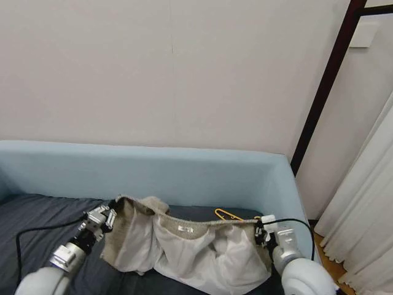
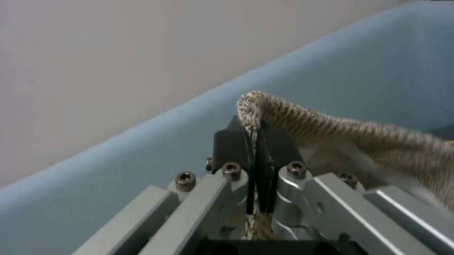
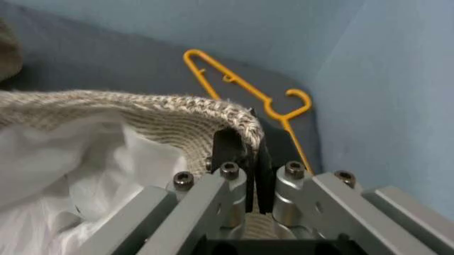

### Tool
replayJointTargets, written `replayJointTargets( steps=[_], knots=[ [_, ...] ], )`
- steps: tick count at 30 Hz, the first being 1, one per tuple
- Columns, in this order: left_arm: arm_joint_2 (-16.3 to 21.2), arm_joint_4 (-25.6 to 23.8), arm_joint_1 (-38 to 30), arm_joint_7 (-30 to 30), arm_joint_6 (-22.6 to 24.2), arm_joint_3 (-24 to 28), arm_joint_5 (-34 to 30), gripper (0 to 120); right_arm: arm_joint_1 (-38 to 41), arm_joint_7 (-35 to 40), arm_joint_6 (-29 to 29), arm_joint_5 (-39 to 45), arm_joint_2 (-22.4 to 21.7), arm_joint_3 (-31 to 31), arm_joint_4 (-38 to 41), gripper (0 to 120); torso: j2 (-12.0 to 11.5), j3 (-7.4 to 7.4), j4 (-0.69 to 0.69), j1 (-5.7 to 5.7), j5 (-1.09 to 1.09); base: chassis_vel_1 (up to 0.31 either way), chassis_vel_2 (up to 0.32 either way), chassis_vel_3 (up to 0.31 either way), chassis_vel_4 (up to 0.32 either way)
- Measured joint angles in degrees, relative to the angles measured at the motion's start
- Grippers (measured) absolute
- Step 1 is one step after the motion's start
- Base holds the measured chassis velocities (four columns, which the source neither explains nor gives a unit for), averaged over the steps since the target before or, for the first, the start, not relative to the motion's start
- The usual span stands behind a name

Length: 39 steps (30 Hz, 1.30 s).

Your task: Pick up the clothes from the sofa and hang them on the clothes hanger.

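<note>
The left claw (image 2: 255, 143) is clamped narrow on a fold of knitted hem, the cloth pinched between its black pads. The right claw (image 3: 254, 149) is closed the same way on the opposite end of that hem. Between them hangs the garment (image 1: 196, 249), beige knit outside and white lining inside. Its top edge is pulled nearly taut, with a slight sag toward the right claw. Its long axis runs from 9 o'clock to 3 o'clock across the head view. The body droops to 6 o'clock onto the dark seat cushion (image 1: 37, 215) of the sofa (image 1: 184, 172).

The coming move depends on where the yellow hanger (image 3: 241, 87) lies. It is flat on the seat behind the stretched hem, close to the backrest. From the right claw it sits near, at about 10 o'clock in the head view. From the left claw it lies well apart, at roughly 3 o'clock, with the whole garment in between. The right arm is therefore clearly the nearer one. The hanger's hook end appears to point toward the sofa's end wall on the robot's right. Its shoulders trail back toward the middle of the seat.

By count there are two claws, both gripping, one garment held at two points, one hanger and one sofa.
</note>
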Motion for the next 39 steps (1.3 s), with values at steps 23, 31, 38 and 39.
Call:
replayJointTargets(
  steps=[23,31,38,39],
  knots=[
    [-0.07,-1.4,0.42,-2.7,-1.05,-0.95,2.08,0,-1.95,11.3,-6.12,29.55,-11.09,2.3,14.7,59,0.0,-0.01,0.0,0.0,0.01,0.0,0.0,0.0,0.0],
    [0.06,-1.11,0.56,-2.65,-0.84,-0.75,2.23,0,3.2,4.97,-2.16,33.36,-10.4,5.69,14.93,86,0.02,-0.02,0.02,-0.01,-0.01,0.0,0.0,0.0,0.0],
    [-0.9,-3.2,1.38,-2.54,-0.86,-0.14,2.67,0,9.76,-13.27,2.9,11.42,-3.57,0.91,-9.93,100,0.0,0.01,0.01,0.0,0.01,0.0,0.0,0.0,0.0],
    [-0.91,-3.91,1.73,-2.53,-0.87,-0.27,2.66,0,10.88,-16.05,2.17,8.42,-2.08,0.27,-13.92,100,0.01,0.01,0.01,0.01,0.01,0.0,0.0,0.0,0.0]
  ],
)
